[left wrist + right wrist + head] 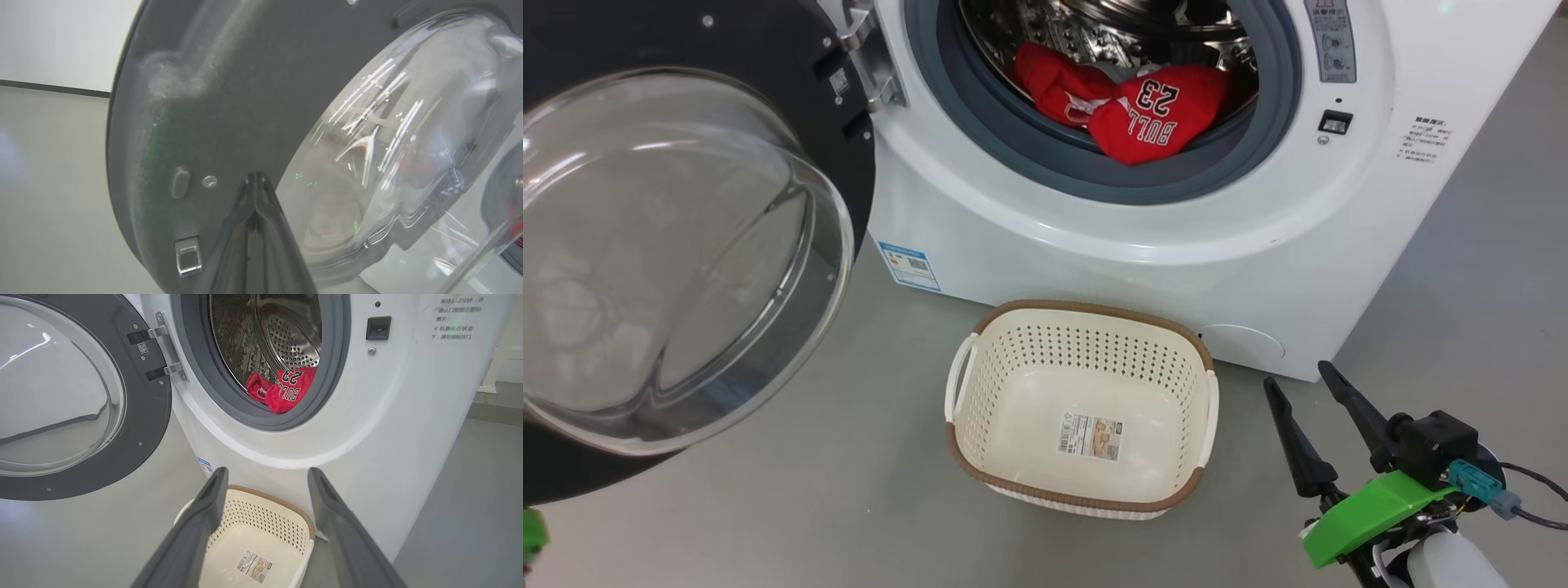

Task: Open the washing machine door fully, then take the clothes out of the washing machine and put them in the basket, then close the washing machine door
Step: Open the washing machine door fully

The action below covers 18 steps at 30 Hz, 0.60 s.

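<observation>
The washing machine door [678, 253] stands swung wide to the left. The left tool [255, 179], clenched on nothing, points at the door's dark inner rim; whether it touches cannot be told. The right tool [1295, 374] hangs released, low beside the empty basket [1086, 309], which sits on the floor [809, 490] just in front of the washing machine [1094, 237]. The clothes [1123, 98] lie bunched at the front of the drum [1094, 33], with the jersey [1156, 114] lapping onto the grey gasket [1029, 147]. Several things could go wrong. The door may drift back into the reach path once the left tool leaves it. A pinch could catch the gasket along with the cloth, or lift only one garment. A trailing hem might also fall outside the small basket.
</observation>
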Tool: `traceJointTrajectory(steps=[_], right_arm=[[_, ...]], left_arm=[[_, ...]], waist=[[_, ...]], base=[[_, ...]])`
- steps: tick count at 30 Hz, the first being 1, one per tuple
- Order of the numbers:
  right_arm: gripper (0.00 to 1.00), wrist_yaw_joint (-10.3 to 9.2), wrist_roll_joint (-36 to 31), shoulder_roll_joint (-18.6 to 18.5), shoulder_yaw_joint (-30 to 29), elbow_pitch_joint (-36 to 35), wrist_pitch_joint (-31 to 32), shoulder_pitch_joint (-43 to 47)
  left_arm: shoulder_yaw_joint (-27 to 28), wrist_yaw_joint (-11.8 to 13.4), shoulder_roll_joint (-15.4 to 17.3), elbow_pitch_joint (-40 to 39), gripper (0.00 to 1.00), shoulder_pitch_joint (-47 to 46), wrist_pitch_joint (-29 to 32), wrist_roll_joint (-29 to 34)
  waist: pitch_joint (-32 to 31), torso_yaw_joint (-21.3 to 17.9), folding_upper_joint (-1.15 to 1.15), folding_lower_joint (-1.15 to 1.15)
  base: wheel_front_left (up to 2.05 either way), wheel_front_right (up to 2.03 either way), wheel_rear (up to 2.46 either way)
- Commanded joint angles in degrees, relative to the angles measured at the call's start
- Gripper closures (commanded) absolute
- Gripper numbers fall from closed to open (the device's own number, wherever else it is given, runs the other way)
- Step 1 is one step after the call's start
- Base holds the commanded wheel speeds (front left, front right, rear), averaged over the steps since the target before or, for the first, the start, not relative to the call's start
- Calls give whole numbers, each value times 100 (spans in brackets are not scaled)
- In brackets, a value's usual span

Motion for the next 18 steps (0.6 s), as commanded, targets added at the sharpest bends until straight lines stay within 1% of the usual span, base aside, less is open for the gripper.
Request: traceJointTrajectory(steps=[1,7,8,9,11,12,13,14,18], right_arm=[[0,9,0,3,137,-118,-68,44],[0,9,59,4,128,-135,-68,119],[0,9,70,0,126,-136,-68,133],[0,9,80,-6,120,-139,-68,142],[0,9,89,-11,97,-160,-68,170],[0,9,93,-11,88,-170,-68,183],[0,9,97,-13,78,-179,-68,196],[0,9,100,-13,66,-189,-68,208],[0,9,106,-4,-3,-224,-68,257]], left_arm=[[87,-10,207,-275,100,156,-46,-26],[8,-10,-47,-801,100,710,-46,-83],[-28,-10,-98,-891,87,802,-46,-81],[-57,-10,-147,-982,71,891,-46,-69],[-116,-10,-250,-1161,60,1058,-46,-21],[-150,-10,-297,-1238,47,1135,-46,-6],[-182,-10,-334,-1306,7,1200,-46,6],[-240,-10,-372,-1376,0,1263,-46,11],[-503,-10,-476,-1723,0,1497,-46,38]], waist=[[-71,15,0,0],[-242,-5,0,0],[-258,-11,0,0],[-276,-17,0,0],[-313,-36,0,0],[-329,-49,0,0],[-343,-63,0,0],[-354,-81,0,0],[-386,-183,0,0]], base=[[0,0,0],[0,0,0],[0,0,0],[0,0,0],[0,0,0],[0,0,0],[0,0,0],[0,0,0],[0,0,0]])
